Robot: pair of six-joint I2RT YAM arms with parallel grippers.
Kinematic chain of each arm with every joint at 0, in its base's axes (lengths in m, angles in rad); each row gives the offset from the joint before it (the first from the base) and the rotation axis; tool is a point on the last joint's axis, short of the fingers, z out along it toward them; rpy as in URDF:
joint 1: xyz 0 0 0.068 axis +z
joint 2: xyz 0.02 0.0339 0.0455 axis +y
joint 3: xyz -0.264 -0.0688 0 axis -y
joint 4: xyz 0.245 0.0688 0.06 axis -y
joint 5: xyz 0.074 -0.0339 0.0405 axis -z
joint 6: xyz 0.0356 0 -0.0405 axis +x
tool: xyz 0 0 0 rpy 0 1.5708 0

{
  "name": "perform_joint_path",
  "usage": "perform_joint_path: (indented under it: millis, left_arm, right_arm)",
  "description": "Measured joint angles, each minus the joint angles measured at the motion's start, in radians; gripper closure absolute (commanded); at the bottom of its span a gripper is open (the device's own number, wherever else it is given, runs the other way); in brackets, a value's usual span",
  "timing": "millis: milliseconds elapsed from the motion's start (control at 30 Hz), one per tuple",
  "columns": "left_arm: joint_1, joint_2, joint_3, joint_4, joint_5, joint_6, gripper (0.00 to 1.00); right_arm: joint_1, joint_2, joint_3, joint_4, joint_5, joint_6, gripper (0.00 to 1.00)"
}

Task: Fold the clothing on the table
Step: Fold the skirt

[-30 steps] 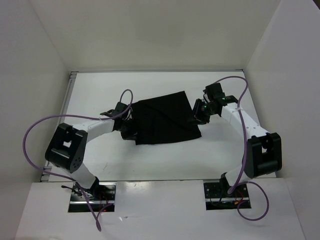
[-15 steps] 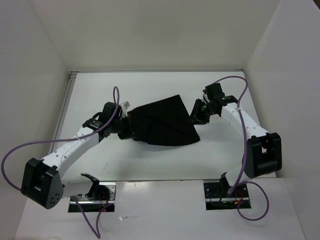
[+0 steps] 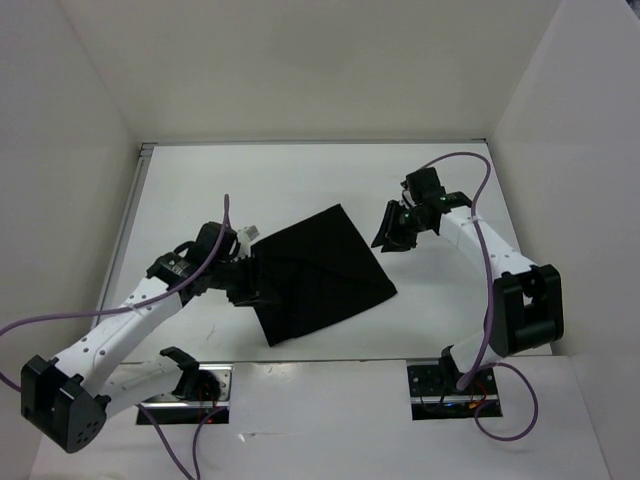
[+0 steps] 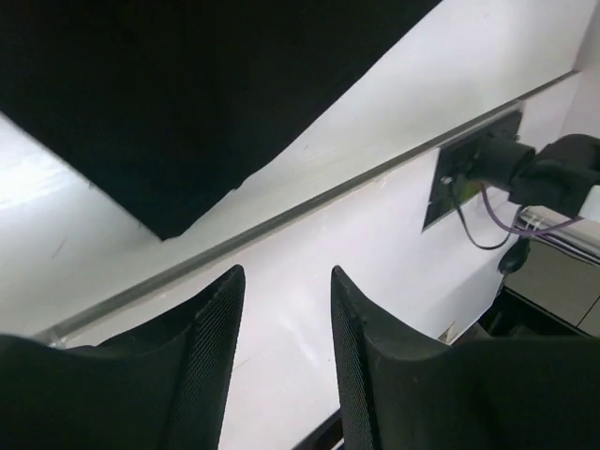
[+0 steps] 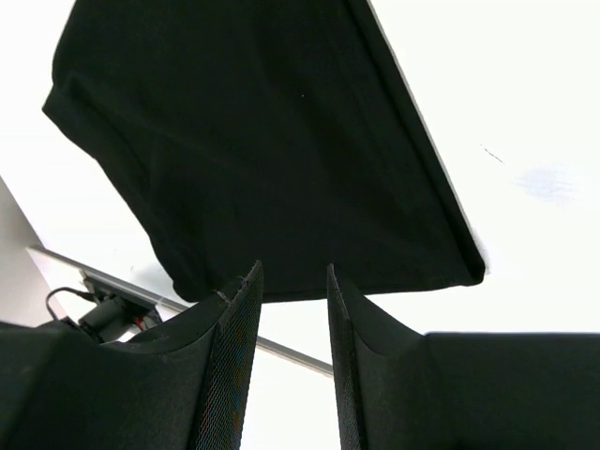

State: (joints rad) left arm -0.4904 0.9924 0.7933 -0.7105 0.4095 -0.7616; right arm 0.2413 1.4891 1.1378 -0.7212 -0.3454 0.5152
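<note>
Clothing [image 3: 320, 268] lies flat mid-frame on table [image 3: 300, 170], looks part-folded. Left gripper [image 3: 247, 284] at its left edge, right gripper [image 3: 388, 232] off upper-right corner, both fingers apart, empty. Next: grip an edge, fold again.

Clothing [image 4: 187, 94] cut off at top in wrist views; left hand [image 3: 243, 285] contact unclear overhead.
</note>
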Motion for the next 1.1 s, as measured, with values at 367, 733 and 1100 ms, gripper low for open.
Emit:
perform_joint_path:
  millis: [367,733,1100]
  left_arm:
    - [0.0,0.48,0.255,0.186,-0.07,0.073,0.86]
    - [0.011,0.895,0.506,0.291,-0.198,0.129,0.99]
    - [0.062,0.999,0.558,0.299,-0.227,0.109,1.0]
  right_arm:
    - [0.148,0.035,-0.078,0.006,0.044,0.048,0.61]
    - [0.214,0.153,-0.135,0.062,0.074,0.129,0.88]
    - [0.207,0.299,-0.063,0.047,0.139,0.143,0.88]
